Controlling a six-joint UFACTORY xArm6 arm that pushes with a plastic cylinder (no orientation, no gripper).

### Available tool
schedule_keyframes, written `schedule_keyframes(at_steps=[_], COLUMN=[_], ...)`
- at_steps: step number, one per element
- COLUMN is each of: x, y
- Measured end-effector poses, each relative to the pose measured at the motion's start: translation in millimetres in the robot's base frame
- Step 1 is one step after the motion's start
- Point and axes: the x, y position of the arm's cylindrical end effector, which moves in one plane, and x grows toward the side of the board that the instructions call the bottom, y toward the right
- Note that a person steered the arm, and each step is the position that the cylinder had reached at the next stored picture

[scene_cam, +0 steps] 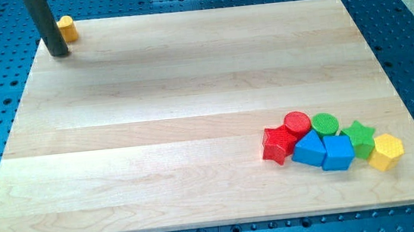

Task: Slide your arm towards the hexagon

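Observation:
My tip (58, 53) rests on the board near its top left corner. A small yellow block (67, 28) sits just to the tip's upper right at the board's top edge, partly hidden by the rod; its shape is hard to tell. A yellow hexagon block (386, 151) lies at the lower right, at the right end of a cluster, far from the tip.
The cluster at the lower right holds a red star (277, 144), a red cylinder (297, 123), a green cylinder (325, 125), a green star (359, 136) and two blue blocks (309, 149) (338, 152). The wooden board (192, 117) lies on a blue perforated table (413, 43).

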Motion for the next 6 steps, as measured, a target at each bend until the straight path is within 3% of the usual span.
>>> schedule_keyframes(at_steps=[1,3,4,6], x=[13,53,80,139], y=[4,93,153,332])
